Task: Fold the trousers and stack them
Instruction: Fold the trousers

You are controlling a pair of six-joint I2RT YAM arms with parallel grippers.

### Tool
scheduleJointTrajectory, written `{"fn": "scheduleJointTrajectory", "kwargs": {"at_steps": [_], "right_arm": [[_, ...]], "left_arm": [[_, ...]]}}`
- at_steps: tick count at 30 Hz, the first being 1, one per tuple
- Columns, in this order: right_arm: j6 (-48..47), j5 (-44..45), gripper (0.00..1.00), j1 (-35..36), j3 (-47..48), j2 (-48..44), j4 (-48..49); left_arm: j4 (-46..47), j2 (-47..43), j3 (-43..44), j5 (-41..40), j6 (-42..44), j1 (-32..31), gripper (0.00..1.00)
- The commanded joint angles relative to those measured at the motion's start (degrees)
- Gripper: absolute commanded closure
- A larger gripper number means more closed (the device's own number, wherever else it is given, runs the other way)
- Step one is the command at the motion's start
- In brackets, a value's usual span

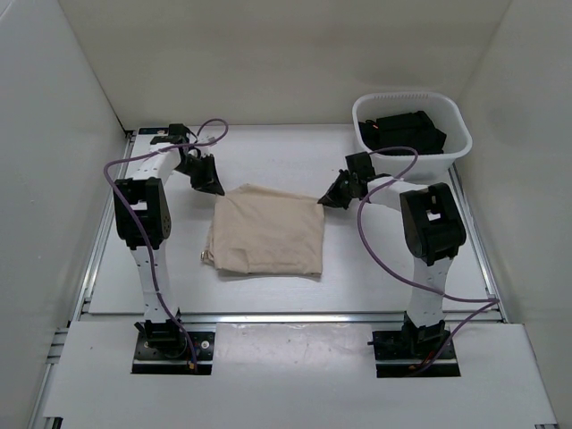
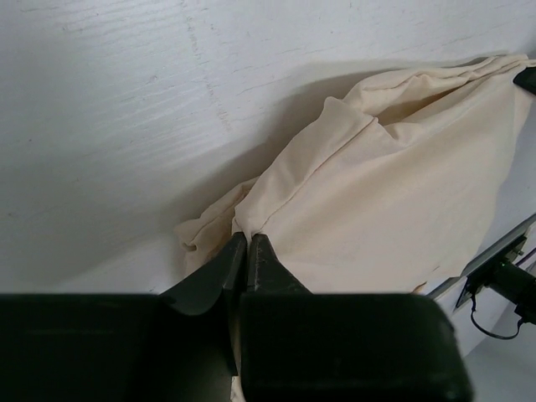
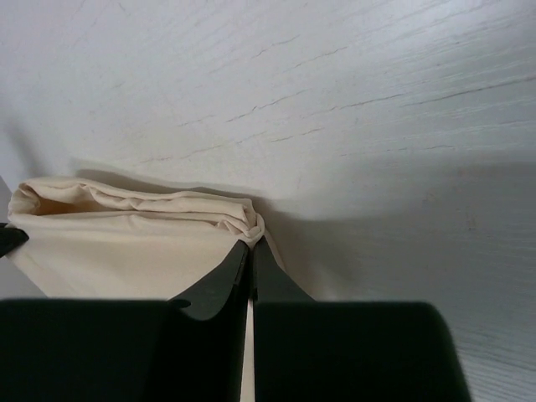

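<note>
The light beige trousers [image 1: 268,231] lie folded into a rough rectangle in the middle of the white table. My left gripper [image 1: 214,186] is at the fold's far left corner, jaws shut on a pinch of the cloth [image 2: 248,234]; the trousers [image 2: 385,201] spread away to the right in that view. My right gripper [image 1: 327,200] is at the far right corner, jaws shut on the bunched edge [image 3: 253,241] of the trousers [image 3: 126,243]. No dark label shows.
A white basket [image 1: 451,143] holding dark folded cloth [image 1: 402,132] stands at the back right, just behind the right arm. White walls enclose the table on the left, back and right. Purple cables loop off both arms.
</note>
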Motion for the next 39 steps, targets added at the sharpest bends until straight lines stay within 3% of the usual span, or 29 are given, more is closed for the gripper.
{"fn": "scheduleJointTrajectory", "kwargs": {"at_steps": [1,2,4,7,8,12,14,18,19,21,22,25,29,33,35,39], "right_arm": [[1.8,7.1,1.00,-2.7,0.0,-2.1,-0.9],[0.9,6.5,1.00,-2.7,0.7,-2.1,-0.9],[-0.8,5.0,1.00,-2.7,2.3,-0.8,-2.5],[-4.6,3.5,0.65,-2.0,5.3,-0.8,-5.2],[-5.1,3.5,0.47,-2.0,5.3,-1.5,-5.2],[-8.0,5.8,0.26,-0.8,5.3,-6.7,-9.5],[-10.7,8.3,0.22,0.9,4.5,-8.7,-13.1],[-13.7,13.5,0.19,2.1,3.7,-15.9,-22.9],[-14.3,15.0,0.18,2.1,3.7,-17.3,-28.5],[-15.5,18.5,0.11,2.6,3.7,-21.5,-34.5],[-16.1,19.4,0.11,2.1,3.7,-22.8,-37.5],[-18.7,23.4,0.11,2.1,3.7,-28.7,-50.0],[-18.7,33.1,0.08,1.6,2.6,-39.2,-60.0],[-18.2,36.8,0.04,1.0,2.6,-46.6,-64.8],[-17.6,37.5,0.03,1.0,2.6,-50.0,-64.8],[-17.6,38.0,0.02,1.0,1.3,-52.7,-64.8]], "left_arm": [[1.4,-2.6,2.4,-1.2,0.5,0.6,0.86],[1.4,-2.6,2.4,-1.2,0.5,0.6,0.85],[1.4,-2.6,2.4,-1.2,0.5,0.6,0.71],[1.4,-2.6,2.9,-1.7,0.5,0.6,0.48],[1.4,-2.6,3.5,-2.5,0.5,0.6,0.44],[1.4,-6.2,4.1,-5.8,0.5,1.7,0.28],[1.4,-9.6,4.1,-7.8,0.5,2.4,0.22],[1.4,-17.1,4.1,-20.5,0.5,3.1,0.11],[1.4,-19.0,3.0,-27.5,0.5,3.1,0.00],[1.4,-24.9,1.1,-34.5,0.5,3.1,0.00],[1.4,-26.9,-2.0,-41.7,0.5,3.6,0.00],[1.4,-34.5,-9.2,-51.1,0.5,6.3,0.00],[-0.1,-44.7,-18.3,-54.3,0.5,13.1,0.00],[0.5,-58.0,-29.7,-59.2,0.5,16.0,0.00],[1.1,-64.9,-33.3,-56.6,0.5,16.0,0.00],[1.1,-69.7,-37.2,-53.6,0.5,16.0,0.00]]}}
